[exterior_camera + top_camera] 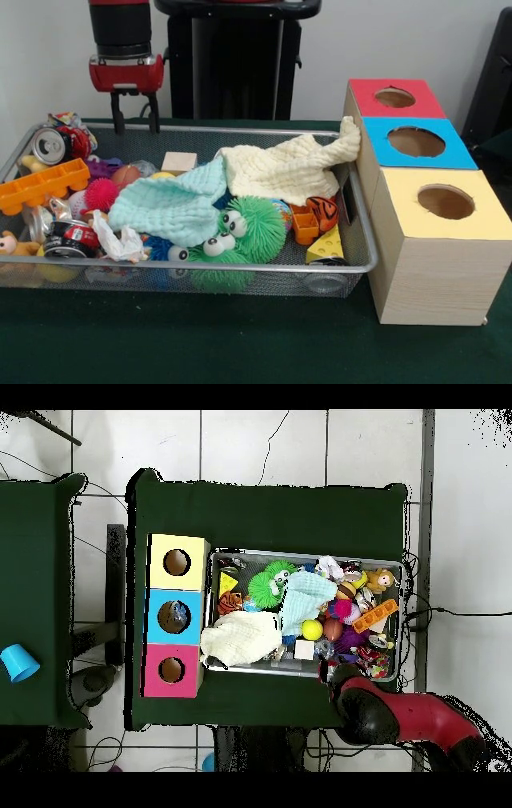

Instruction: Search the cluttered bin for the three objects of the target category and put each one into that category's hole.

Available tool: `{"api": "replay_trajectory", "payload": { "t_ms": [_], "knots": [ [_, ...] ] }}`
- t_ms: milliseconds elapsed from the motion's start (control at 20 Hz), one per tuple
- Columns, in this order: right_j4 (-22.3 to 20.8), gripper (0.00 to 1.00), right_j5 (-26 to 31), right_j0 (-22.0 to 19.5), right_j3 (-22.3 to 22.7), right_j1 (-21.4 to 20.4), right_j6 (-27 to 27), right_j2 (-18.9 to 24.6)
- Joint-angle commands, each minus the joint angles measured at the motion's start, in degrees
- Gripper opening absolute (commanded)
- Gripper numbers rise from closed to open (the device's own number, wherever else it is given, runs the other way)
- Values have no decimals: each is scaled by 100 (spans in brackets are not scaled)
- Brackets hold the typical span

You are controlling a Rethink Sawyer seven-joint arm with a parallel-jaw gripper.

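Gripper (pixel 134 122): jaws spread, empty, above the bin's rear rim.
Bin (pixel 240 270): wire mesh, directly below jaws; holds clutter.
Cloths: mint cloth (pixel 174 206) and cream cloth (pixel 280 170), beside jaws toward the box.
Box (pixel 432 248): beside bin; red, blue, yellow holes.

A pale wall (pixel 48 56) stood behind the green-covered table (pixel 270 509). White floor tiles (pixel 250 444) surrounded it; a second green table (pixel 35 584) held a blue cup (pixel 16 662).

Red-and-black arm upright, gripper (pixel 134 114) pointing straight down, fingers apart, empty.
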Motion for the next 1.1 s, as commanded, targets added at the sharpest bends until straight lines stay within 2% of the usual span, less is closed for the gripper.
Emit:
{"api": "replay_trajectory", "payload": {
  "t_ms": [50,650,1100],
  "knots": [
    [13,100,168,4,-762,180,22,286],
    [126,100,429,-48,-884,173,-130,456],
    [139,100,446,132,-939,100,-9,331]
  ]
}}
